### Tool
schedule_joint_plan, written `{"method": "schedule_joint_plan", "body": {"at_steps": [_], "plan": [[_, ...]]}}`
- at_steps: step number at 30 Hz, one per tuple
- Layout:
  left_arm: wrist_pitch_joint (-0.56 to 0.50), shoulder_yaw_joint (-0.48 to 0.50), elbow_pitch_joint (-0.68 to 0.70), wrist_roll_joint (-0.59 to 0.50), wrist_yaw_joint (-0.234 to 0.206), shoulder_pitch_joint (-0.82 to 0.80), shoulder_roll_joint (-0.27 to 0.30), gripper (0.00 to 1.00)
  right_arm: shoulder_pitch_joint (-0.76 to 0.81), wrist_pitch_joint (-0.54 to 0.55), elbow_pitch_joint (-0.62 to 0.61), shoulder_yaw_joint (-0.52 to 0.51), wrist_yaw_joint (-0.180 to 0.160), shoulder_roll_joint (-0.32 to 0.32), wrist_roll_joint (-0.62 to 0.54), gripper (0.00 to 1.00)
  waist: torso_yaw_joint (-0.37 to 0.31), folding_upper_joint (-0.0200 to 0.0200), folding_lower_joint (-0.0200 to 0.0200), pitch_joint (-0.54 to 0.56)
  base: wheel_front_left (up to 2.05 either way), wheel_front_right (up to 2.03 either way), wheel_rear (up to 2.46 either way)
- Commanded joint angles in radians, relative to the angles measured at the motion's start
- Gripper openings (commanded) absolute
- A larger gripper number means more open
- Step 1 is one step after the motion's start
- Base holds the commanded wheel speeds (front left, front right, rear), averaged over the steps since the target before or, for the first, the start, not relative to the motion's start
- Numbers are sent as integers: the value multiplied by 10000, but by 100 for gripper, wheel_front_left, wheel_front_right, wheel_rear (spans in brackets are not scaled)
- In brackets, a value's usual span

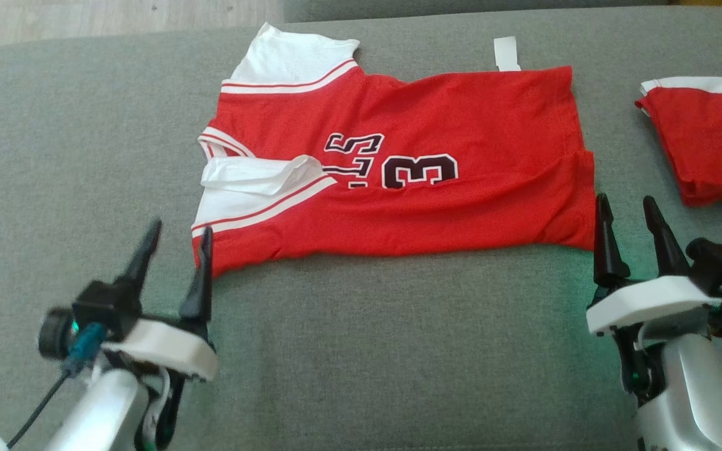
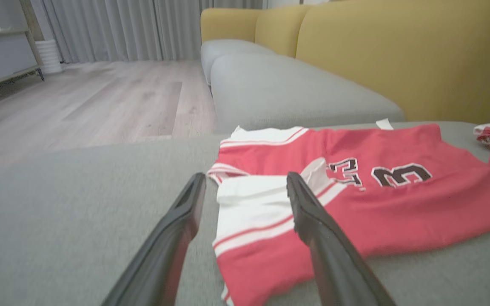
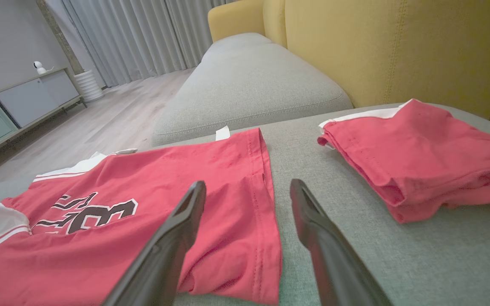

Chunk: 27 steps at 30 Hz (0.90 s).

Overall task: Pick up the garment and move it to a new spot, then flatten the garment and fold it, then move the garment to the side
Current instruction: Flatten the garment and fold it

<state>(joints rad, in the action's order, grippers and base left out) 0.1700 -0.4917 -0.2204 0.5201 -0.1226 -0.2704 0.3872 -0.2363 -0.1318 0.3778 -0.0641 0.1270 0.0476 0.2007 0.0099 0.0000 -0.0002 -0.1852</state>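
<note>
**Fold step: jersey partly folded, near corners to be pinched**

The left gripper [image 1: 181, 227] and right gripper [image 1: 625, 200] are held empty, jaws apart. Just ahead of both jaws, the red number-3 jersey [image 1: 461, 125] lies partly folded on the grey cushion [image 1: 367, 344]. Beyond the right jaws, a folded red garment [image 1: 712, 144] crowds the side.

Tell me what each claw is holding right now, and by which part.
Nothing is held. The left claw and right claw are both open, one at each near corner of the red jersey.
</note>
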Motion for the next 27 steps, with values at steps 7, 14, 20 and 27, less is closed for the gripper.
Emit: {"method": "schedule_joint_plan", "body": {"at_steps": [7, 14, 20, 27], "plan": [[-1598, 341, 139, 988, -426, 143, -102, 100, 306, 616, -1228, 257, 37, 26, -21, 100, 25, 0, 2, -106, 0, 0, 0], [-2520, 513, -455, 1629, -671, -118, -374, 100, 221, 1000, -1498, 300, 37, 26, -101, 100, -163, 0, 2, -434, 0, 0, 0], [-2643, 806, -696, 2225, -565, -299, -654, 100, -9, 1121, -1340, 241, 37, 26, -133, 100, -218, 0, 2, -604, 0, 0, 0], [-2798, 770, -911, 2425, -445, -462, -770, 85, -280, 1089, -1017, 225, 37, 26, -129, 100, -187, 0, 2, -699, 0, 0, 0]]}}
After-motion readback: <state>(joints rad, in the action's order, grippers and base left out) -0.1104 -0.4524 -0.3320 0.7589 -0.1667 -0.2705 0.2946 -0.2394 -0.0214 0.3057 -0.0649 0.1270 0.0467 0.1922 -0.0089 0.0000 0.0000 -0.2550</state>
